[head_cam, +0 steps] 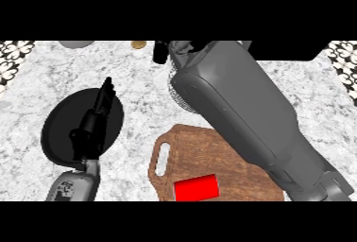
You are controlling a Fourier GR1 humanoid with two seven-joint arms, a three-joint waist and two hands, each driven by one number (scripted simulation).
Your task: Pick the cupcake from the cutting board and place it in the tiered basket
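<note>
1. Board: a brown wood-grain cutting board (pixel 209 156) with a slot handle is lying at 6 o'clock, carrying a red block (pixel 197 188); no cupcake is showing.
2. The right forearm (pixel 244 113) is crossing toward 12 o'clock, hiding the right hand (pixel 174 47); finger state: cannot tell.
3. The left hand (pixel 94 125), fingers straight, is hovering over a black plate (pixel 59 127) at 9 o'clock.
4. Speckled marble counter (pixel 140 85) is lying beneath.

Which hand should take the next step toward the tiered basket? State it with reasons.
Right, probably. The right hand reaches past the cutting board, its forearm crossing the tiered basket's wire rim. The left hand rests open over a dark round plate, away from both.
</note>
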